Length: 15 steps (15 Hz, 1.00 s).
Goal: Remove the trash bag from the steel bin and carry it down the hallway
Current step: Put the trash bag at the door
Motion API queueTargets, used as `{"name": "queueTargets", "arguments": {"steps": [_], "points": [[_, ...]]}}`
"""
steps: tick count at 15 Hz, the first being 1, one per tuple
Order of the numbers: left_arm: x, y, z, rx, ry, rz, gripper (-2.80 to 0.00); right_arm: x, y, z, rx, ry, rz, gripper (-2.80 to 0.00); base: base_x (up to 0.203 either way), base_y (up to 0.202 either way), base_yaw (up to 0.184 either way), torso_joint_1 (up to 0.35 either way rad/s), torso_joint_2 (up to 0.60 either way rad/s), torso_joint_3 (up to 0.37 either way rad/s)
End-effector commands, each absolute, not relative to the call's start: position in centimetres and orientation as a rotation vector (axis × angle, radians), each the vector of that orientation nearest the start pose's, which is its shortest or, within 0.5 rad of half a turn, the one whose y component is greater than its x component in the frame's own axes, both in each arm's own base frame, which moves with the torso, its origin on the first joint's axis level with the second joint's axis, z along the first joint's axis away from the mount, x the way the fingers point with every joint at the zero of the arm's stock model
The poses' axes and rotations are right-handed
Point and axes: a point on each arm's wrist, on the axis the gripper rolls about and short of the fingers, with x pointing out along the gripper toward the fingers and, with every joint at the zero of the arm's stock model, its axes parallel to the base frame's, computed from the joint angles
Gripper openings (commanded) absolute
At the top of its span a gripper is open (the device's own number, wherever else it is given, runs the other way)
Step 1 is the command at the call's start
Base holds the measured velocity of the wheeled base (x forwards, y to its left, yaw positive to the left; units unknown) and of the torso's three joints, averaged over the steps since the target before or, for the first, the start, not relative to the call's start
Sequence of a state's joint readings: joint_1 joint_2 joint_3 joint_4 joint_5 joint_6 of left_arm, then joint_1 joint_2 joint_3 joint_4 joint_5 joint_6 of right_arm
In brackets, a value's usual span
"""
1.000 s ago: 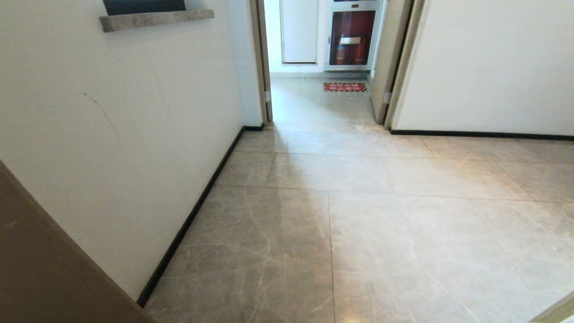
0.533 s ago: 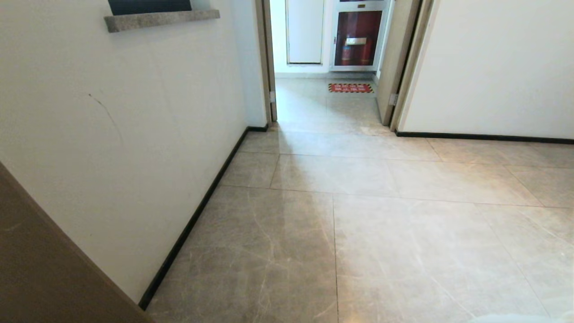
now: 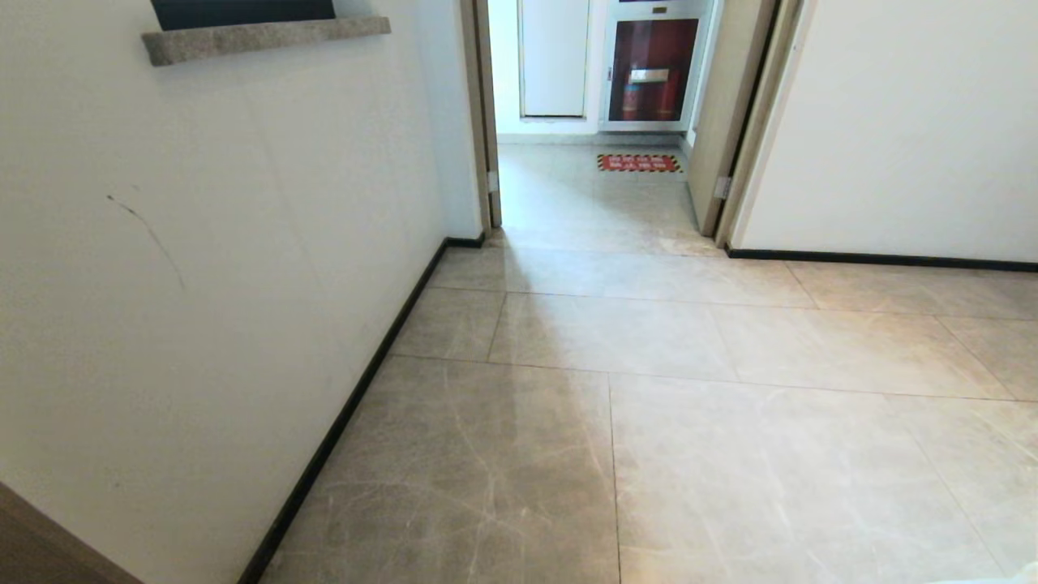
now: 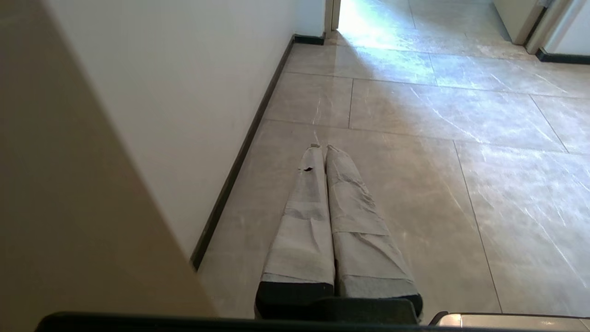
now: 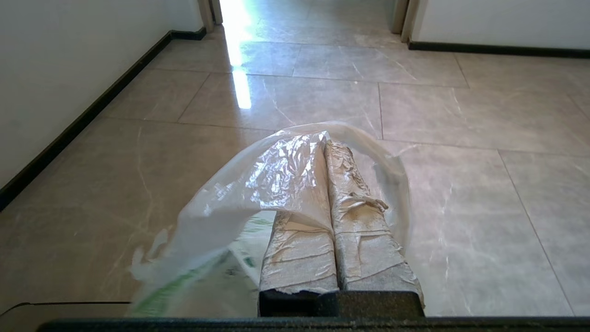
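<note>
Right jaws (image 5: 325, 138) pinched level on the trash bag (image 5: 239, 198), left jaws (image 4: 321, 148) together

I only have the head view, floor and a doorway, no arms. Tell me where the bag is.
Observer: The trash bag is draped over the right hand, which is shut on its plastic.
Operator: Report the other hand.
Observer: The left hand is shut and holds nothing, out over the floor tiles near the wall's black skirting.
Operator: Check what's in the bag.
Observer: Green-and-white printed packaging shows through it.
</note>
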<state>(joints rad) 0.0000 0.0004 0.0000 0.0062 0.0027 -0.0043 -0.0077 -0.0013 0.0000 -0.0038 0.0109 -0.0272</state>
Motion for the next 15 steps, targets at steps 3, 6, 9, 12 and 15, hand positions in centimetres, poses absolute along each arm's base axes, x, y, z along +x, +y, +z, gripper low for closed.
{"name": "queueTargets", "arguments": {"steps": [3, 6, 9, 12, 15], "points": [[-2.28, 0.01, 7.49, -0.005, 0.006, 0.003, -2.8, -2.28, 0.04, 7.55, -0.028, -0.005, 0.003, -2.8, 0.201, 0.0, 0.001, 0.002, 0.0, 0.004], [-2.27, 0.01, 7.49, -0.005, 0.008, 0.003, -2.8, -2.28, 0.04, 7.55, -0.028, -0.005, 0.003, -2.8, 0.191, 0.0, -0.001, 0.002, 0.0, 0.003], [-2.28, 0.01, 7.49, -0.005, 0.006, 0.003, -2.8, -2.28, 0.04, 7.55, -0.028, -0.005, 0.002, -2.8, 0.194, 0.0, 0.002, 0.002, 0.0, 0.002], [-2.28, 0.01, 7.49, -0.005, 0.006, 0.003, -2.8, -2.28, 0.04, 7.55, -0.026, -0.005, 0.001, -2.8, 0.193, 0.0, 0.0, 0.002, 0.0, 0.002], [-2.28, 0.01, 7.49, -0.006, 0.006, 0.003, -2.8, -2.28, 0.04, 7.55, -0.027, -0.005, 0.001, -2.8, 0.184, 0.0, -0.001, 0.002, 0.0, 0.001]]}}
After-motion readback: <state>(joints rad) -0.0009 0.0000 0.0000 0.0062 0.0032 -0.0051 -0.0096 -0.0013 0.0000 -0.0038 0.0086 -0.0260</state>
